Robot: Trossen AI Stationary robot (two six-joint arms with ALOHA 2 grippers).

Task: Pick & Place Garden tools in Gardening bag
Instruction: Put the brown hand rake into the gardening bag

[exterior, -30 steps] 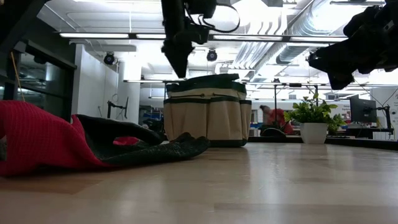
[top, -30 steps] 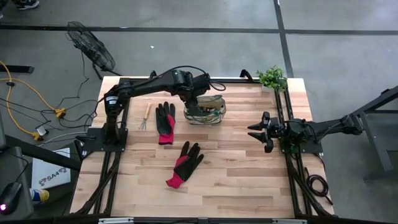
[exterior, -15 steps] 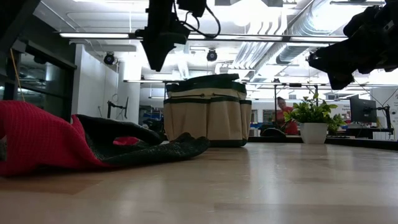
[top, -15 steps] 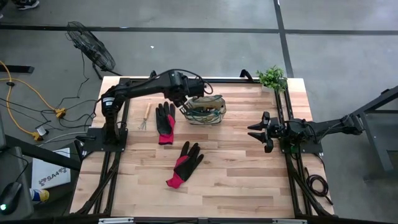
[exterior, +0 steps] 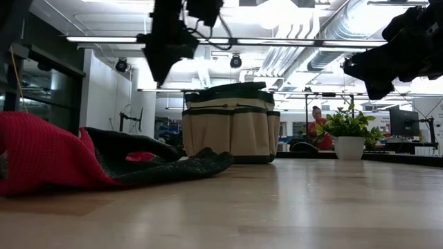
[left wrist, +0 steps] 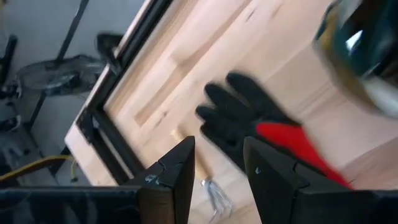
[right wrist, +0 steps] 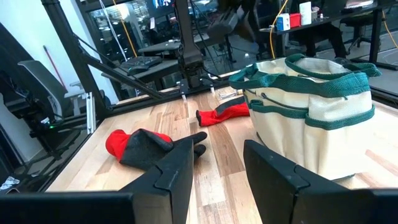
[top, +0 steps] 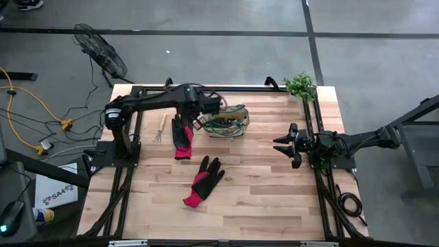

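The olive-tan gardening bag [top: 226, 121] stands upright on its base at the far middle of the table and also shows in the low view [exterior: 232, 128]. One black-and-red glove [top: 182, 139] lies flat just left of the bag. A second glove [top: 204, 181] lies nearer the table's middle. A small wooden-handled rake [top: 160, 128] lies left of the first glove. My left gripper [top: 188, 122] hangs open and empty above the first glove's fingers [left wrist: 249, 121]. My right gripper [top: 283, 145] is open and empty at the table's right side.
A green potted plant [top: 300, 85] stands at the far right corner. The black frame rails [top: 130, 137] run along the table's left and right sides. Bare wood lies along the near half of the table [top: 260, 206]. A person shows far behind the table [exterior: 319, 124].
My left gripper has gone from above the bag toward the table's left edge and now hangs over the glove beside the bag. The bag, gloves and rake have stayed in place.
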